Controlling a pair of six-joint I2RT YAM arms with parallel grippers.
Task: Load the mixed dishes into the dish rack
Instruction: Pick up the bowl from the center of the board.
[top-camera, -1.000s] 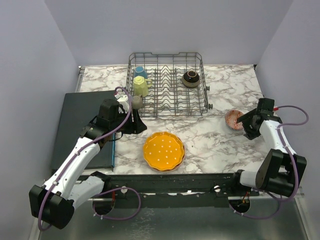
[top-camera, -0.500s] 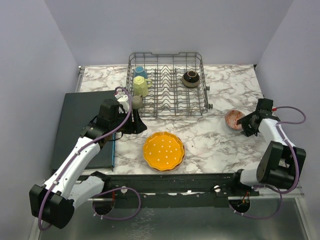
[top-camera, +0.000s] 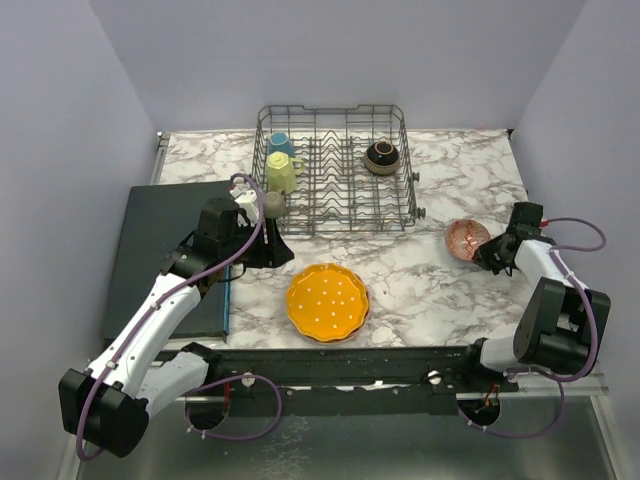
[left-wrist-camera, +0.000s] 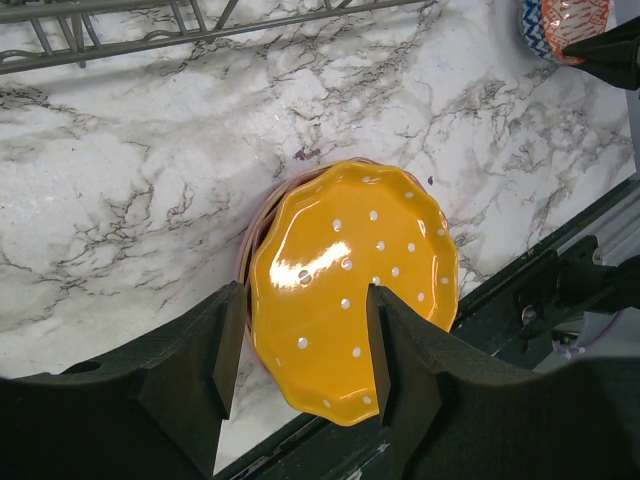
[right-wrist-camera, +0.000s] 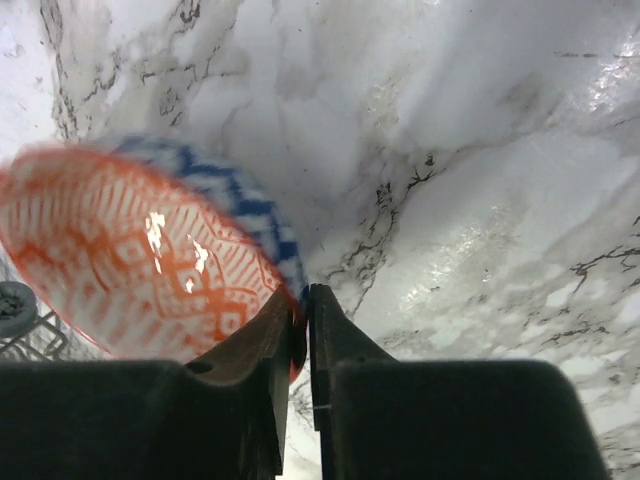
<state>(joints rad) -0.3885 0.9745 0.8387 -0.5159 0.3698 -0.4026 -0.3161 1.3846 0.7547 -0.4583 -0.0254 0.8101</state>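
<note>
Nearest, in front of the dish rack (top-camera: 340, 228), the orange dotted plate (left-wrist-camera: 350, 290) sits on a pinkish one, not loaded yet. The left gripper (left-wrist-camera: 303, 300) hangs over it, jaws half open and empty, probably lining up a rim grab. Off the rack's front right corner, the right gripper (right-wrist-camera: 305, 320) has clamped onto the blue-patterned bowl (right-wrist-camera: 130, 260) by its rim, tipping it, I'd guess for lifting. Inside the rack: blue mug (top-camera: 280, 145), yellow mug (top-camera: 283, 173), dark bowl (top-camera: 382, 155).

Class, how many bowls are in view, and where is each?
2. A dark brown bowl sits in the dish rack, back right. A patterned bowl is right of the rack, its rim pinched by the right fingers. Others could hide behind the arms.
</note>
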